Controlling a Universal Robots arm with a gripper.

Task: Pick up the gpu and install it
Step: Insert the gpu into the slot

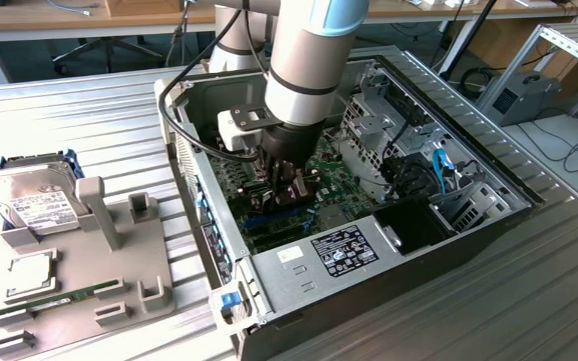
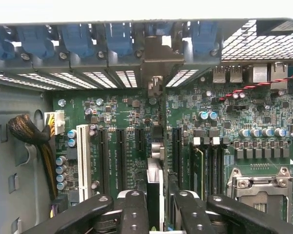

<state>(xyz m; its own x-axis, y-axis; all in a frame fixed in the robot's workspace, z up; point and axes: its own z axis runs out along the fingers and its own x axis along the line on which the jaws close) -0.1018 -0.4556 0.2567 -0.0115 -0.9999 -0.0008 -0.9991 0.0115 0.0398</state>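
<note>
Gripper (image 2: pixel 156 207) fingers pinched on the edge-on gpu (image 2: pixel 155 146) above motherboard (image 2: pixel 244 141) slots; hard drive (image 1: pixel 30 197) outside.

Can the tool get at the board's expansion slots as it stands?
Probably yes. The tool, shut on the gpu, hangs inside the open case above the black slots; no cable crosses them, and the braided cable bundle sits off to one side.

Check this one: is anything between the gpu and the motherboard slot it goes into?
Nothing visible. The gripper holds the gpu edge-on over the motherboard, its bracket end toward the blue-clipped rear openings. The slots beside it look bare.
</note>
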